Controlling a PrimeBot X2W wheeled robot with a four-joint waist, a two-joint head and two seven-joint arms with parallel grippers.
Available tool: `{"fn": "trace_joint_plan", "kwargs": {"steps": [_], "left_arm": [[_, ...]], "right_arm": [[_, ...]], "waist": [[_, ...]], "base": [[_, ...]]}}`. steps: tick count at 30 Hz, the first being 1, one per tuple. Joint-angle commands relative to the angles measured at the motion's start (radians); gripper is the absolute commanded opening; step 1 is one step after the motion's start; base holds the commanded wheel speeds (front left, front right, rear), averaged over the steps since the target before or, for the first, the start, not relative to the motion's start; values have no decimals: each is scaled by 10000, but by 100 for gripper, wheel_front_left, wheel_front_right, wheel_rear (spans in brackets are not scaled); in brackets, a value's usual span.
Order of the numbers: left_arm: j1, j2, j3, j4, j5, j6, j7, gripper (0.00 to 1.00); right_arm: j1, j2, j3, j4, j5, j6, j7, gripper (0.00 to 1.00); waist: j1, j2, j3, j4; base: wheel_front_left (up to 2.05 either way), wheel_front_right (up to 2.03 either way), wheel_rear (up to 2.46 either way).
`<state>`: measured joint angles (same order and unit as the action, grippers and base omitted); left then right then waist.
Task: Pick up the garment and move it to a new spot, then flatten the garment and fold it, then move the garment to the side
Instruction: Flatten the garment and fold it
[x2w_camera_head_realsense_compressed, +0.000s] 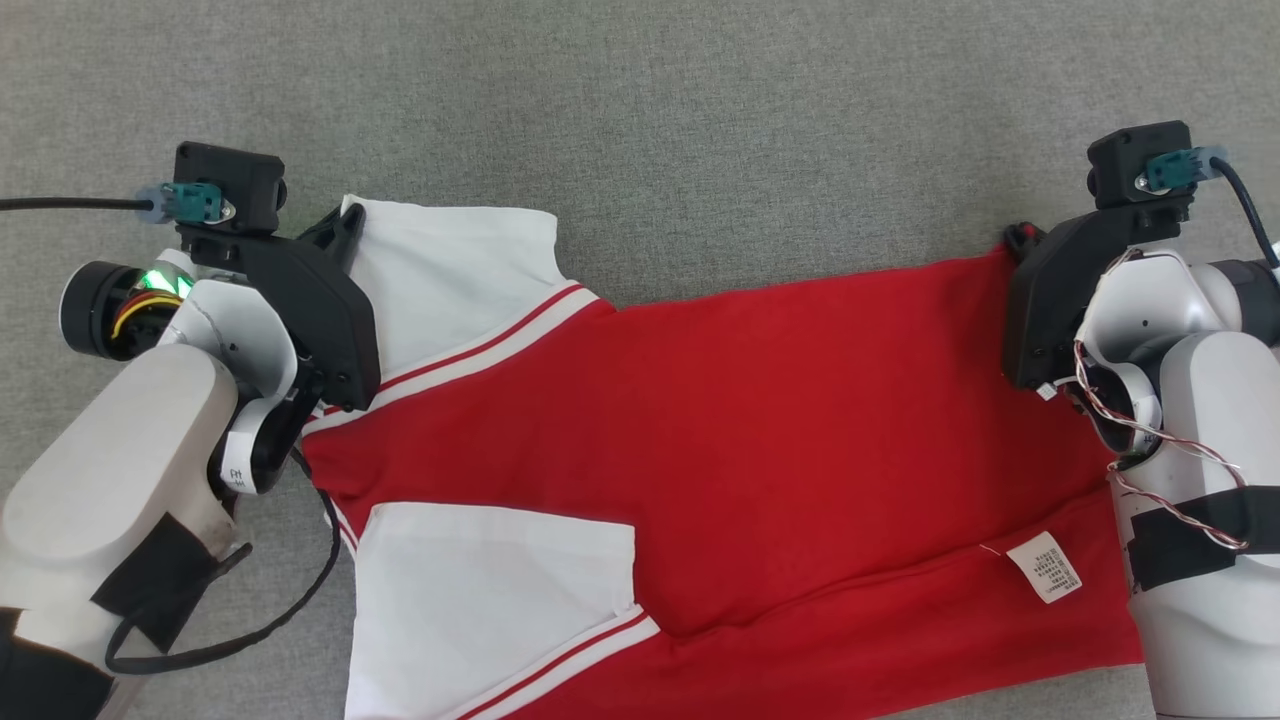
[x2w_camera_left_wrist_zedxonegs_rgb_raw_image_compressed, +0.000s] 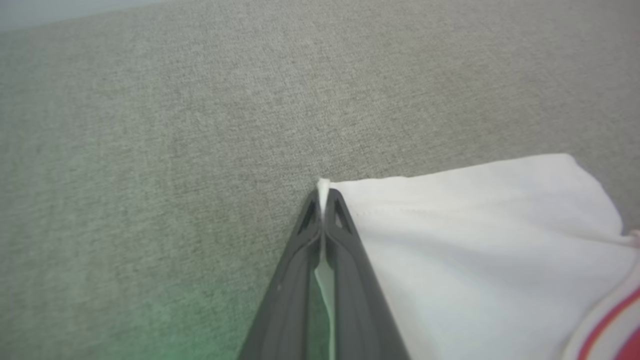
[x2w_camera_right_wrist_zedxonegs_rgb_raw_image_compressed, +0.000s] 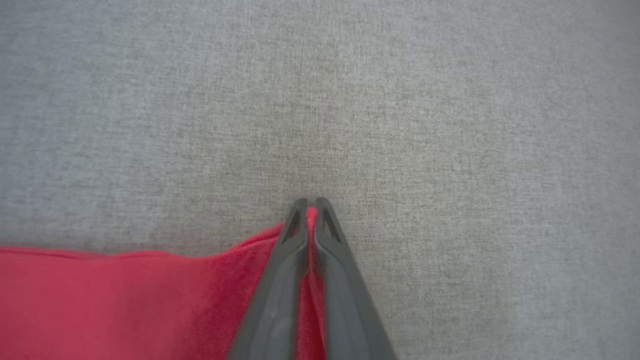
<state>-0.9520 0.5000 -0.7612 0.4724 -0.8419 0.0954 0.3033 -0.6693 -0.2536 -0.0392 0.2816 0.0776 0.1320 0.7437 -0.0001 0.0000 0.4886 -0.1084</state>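
**Left forearm (x2w_camera_head_realsense_compressed: 110, 470), right forearm (x2w_camera_head_realsense_compressed: 1215, 600): set for the far-edge fold**

Between them, on the grey counter (x2w_camera_head_realsense_compressed: 640, 100), the red-and-white garment (x2w_camera_head_realsense_compressed: 750, 420) lies spread; its near edge looks already turned over, care label (x2w_camera_head_realsense_compressed: 1045, 567) showing; the left tool (x2w_camera_left_wrist_zedxonegs_rgb_raw_image_compressed: 324, 192) is clamped on the white sleeve corner, the right tool (x2w_camera_right_wrist_zedxonegs_rgb_raw_image_compressed: 311, 206) on the red hem corner; next, I judge, both must lift together and carry the far edge nearward; a black cable (x2w_camera_head_realsense_compressed: 262, 630) beside the near sleeve might snag.
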Motion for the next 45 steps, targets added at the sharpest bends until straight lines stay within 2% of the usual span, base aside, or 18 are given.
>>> {"fn": "trace_joint_plan", "kwargs": {"steps": [1, 5, 10, 25, 38, 45], "left_arm": [[139, -29, -94, 171, -29, -41, 50, 0], [128, -14, -37, 174, -73, -101, -106, 0], [-152, -12, 212, 124, 182, 33, -931, 0], [-1103, -167, 402, 809, 1013, -191, -3302, 0], [-1811, -614, 231, 1204, 1974, -195, -5335, 0], [-885, -872, 421, 356, 2172, -130, -5671, 0]], "right_arm": [[161, -62, -59, 200, 6, -19, 6, 0], [97, -57, -286, 66, -146, -19, -232, 0], [-127, 106, -787, 71, -423, -19, -1037, 0], [-1366, 920, -1732, 1492, -1269, -19, -3879, 0], [-2101, 1077, -2375, 2618, -1960, -19, -6036, 0], [-1501, 819, -2457, 2539, -1832, -19, -6604, 0]], "waist": [[1, 0, -13, -19], [1, 0, -57, -87], [1, 0, -68, -143], [1, 0, 70, -204], [1, 0, -52, -92], [1, 0, -596, 277]], "base": [[0, 0, 0], [0, 0, 0], [0, 0, 0], [0, 0, 0], [0, 0, 0], [0, 0, 0]]}}
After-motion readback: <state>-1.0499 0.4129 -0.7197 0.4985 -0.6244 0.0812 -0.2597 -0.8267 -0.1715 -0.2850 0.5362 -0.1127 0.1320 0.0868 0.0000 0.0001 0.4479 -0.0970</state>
